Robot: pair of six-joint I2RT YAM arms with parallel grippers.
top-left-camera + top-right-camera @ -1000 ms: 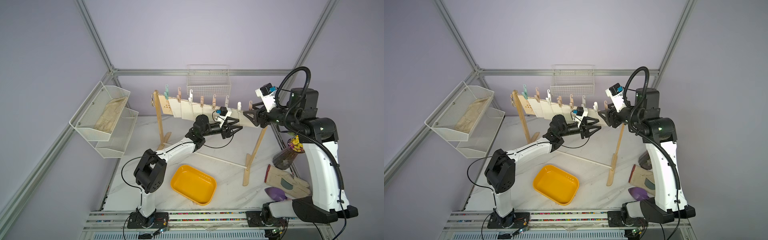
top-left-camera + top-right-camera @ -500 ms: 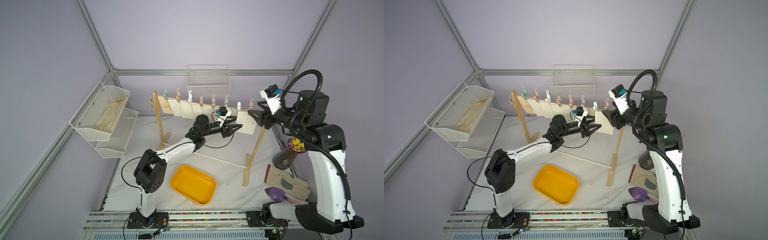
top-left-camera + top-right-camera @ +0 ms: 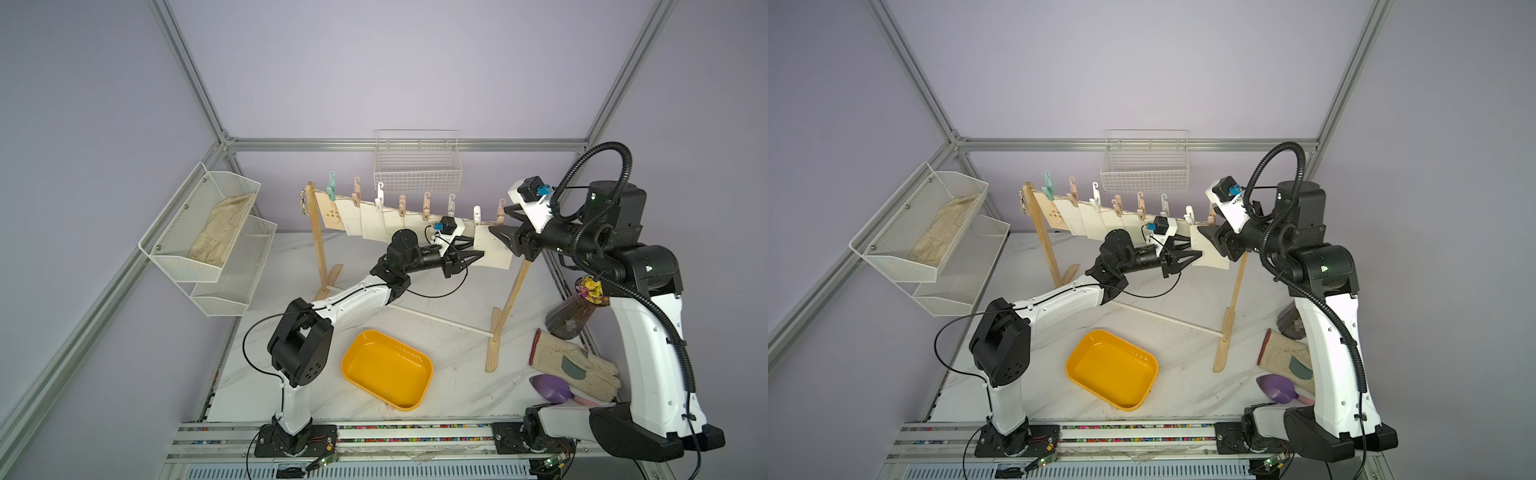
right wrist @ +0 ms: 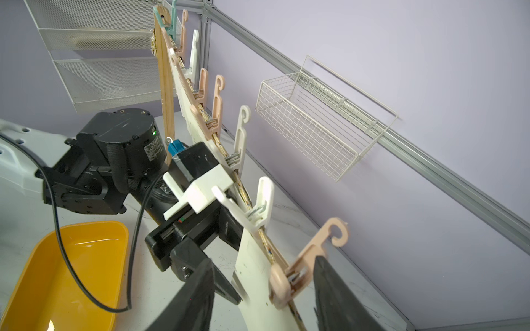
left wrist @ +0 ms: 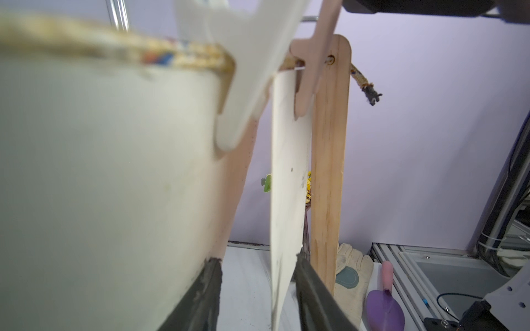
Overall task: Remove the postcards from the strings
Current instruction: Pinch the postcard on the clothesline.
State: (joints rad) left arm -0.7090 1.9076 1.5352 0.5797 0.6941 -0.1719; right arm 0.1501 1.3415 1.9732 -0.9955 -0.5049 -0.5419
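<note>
Several cream postcards (image 3: 376, 220) hang in a row from pastel clothespins on the speckled string (image 4: 265, 243) between two wooden posts. My left gripper (image 5: 256, 259) is open at the lower edge of the last postcard (image 5: 286, 186), by the right post (image 5: 329, 172). The card hangs between the jaws, against one finger (image 5: 311, 289). My right gripper (image 4: 262, 262) is open and straddles the peach clothespin (image 4: 304, 269) that pins this card. One finger (image 4: 332, 292) is close beside the pin's handle. In both top views the two grippers (image 3: 478, 257) (image 3: 1204, 233) meet at the last postcard (image 3: 1212, 253).
A yellow tray (image 3: 386, 370) lies in front of the rack. A white rod (image 3: 440, 320) joins the posts' feet. At right are a vase (image 3: 571, 313), a glove (image 3: 577, 365) and a purple trowel (image 3: 552, 388). Wire shelves (image 3: 208, 249) hang left, a wire basket (image 3: 417, 166) behind.
My left gripper stayed at the last postcard's lower edge. My right arm's body shifted right while its gripper stayed at the peach clothespin. Both jaws narrowed slightly.
</note>
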